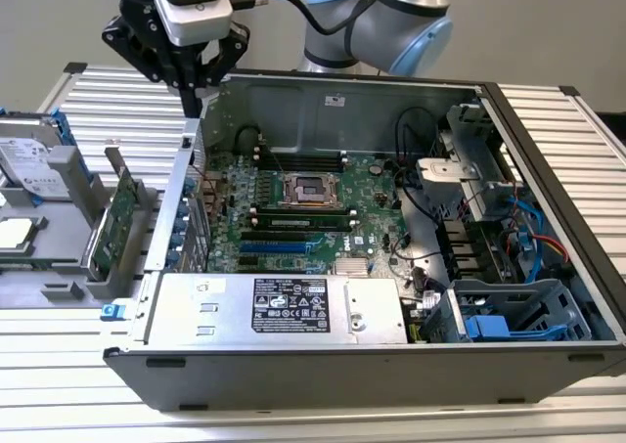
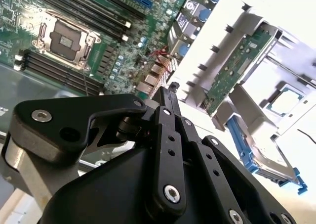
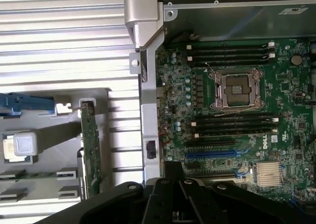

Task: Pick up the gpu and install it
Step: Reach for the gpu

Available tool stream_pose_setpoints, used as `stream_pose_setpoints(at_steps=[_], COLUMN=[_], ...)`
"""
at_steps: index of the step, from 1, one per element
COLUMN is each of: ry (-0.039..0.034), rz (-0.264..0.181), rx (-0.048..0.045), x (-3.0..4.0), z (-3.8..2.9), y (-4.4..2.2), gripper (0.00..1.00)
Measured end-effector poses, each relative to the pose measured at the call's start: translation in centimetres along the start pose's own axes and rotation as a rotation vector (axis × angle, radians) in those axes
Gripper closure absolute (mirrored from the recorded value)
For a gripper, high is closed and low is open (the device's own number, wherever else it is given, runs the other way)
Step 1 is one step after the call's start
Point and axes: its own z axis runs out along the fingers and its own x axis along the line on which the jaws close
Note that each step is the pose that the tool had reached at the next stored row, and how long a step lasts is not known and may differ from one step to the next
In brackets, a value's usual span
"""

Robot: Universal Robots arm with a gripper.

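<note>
Gripper links sit closest in both wrist views, fingers pressed together with nothing between them. In the exterior view it hangs at eleven o'clock, its tip just above the corner of the case wall, where the case edge meets the slatted table. The gpu stands on edge in a gray holder at nine o'clock, just outside that wall and well apart from the gripper, green face showing, open air above its top edge. Inside, the motherboard lies flat; its blue slots, at six o'clock of the socket, lie uncovered. The power supply lines the near edge.
</note>
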Motion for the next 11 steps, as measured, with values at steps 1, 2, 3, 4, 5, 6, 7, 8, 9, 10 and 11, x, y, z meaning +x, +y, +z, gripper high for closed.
stream_pose_setpoints(at_steps=[1, 2, 3, 4, 5, 6, 7, 8, 9, 10, 11], ry=[0.0001, 0.0, 0.0, 0.0, 0.0001, 0.0, 0.0001, 0.0, 0.0001, 0.0001, 0.0], rz=[0.0, 0.0, 0.0, 0.0, 0.0, 0.0, 0.0, 0.0, 0.0, 0.0, 0.0], rx=[0.0001, 0.0, 0.0, 0.0, 0.0, 0.0, 0.0001, 0.0, 0.0, 0.0001, 0.0], x=[0.11, 0.23, 0.33, 0.45, 0.55, 0.67, 0.79, 0.89, 1.01, 1.12, 1.23], z=[-0.01, -0.01, -0.01, -0.01, -0.02, -0.02, -0.02, -0.02, -0.03, -0.03, -0.03], y=[-0.01, -0.02, -0.02, -0.03, -0.04, -0.05, -0.05, -0.06, -0.07, -0.08, -0.08], gripper=[1.0, 1.0, 1.0, 1.0, 1.0, 1.0, 1.0, 1.0, 1.0, 1.0, 1.0])
